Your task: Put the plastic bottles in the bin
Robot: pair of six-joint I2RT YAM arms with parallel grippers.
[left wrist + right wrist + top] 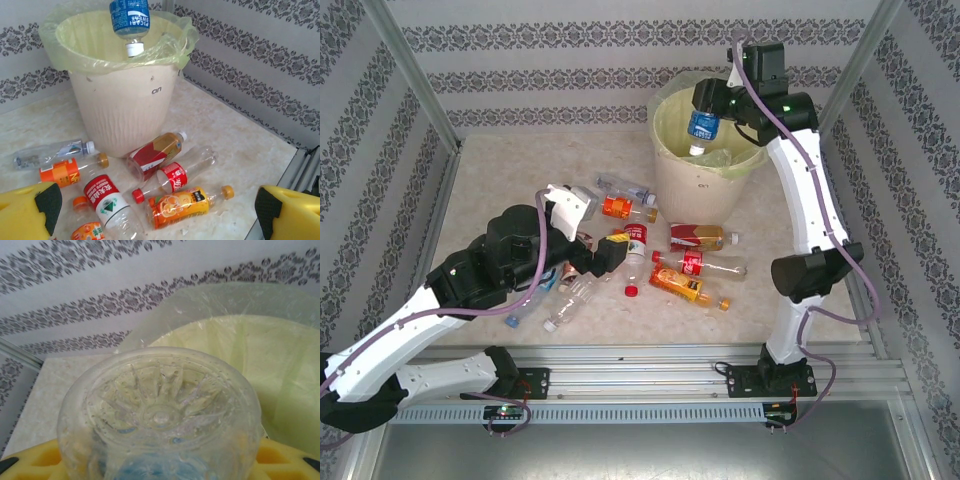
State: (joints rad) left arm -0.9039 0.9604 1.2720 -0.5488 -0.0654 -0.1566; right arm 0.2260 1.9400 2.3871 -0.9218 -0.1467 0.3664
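My right gripper (712, 100) is letting go of a blue-labelled plastic bottle (701, 127), which hangs cap down over the mouth of the bin (705, 185). The same bottle (129, 17) shows above the bag-lined bin (125, 110) in the left wrist view. In the right wrist view its clear base (160, 415) sits between my yellow fingers (37, 460). Several bottles lie on the table in front of the bin: a red-brown tea bottle (152, 152), a red-labelled clear one (175, 176), an orange juice one (180, 206) and a red-white one (106, 200). My left gripper (157, 207) hovers open above them.
A red cap (631, 291) sits on one of the bottles. Patterned walls and metal posts (415, 75) close in the table on three sides. A metal rail (640, 365) runs along the near edge. More bottles lie under my left arm (490, 270).
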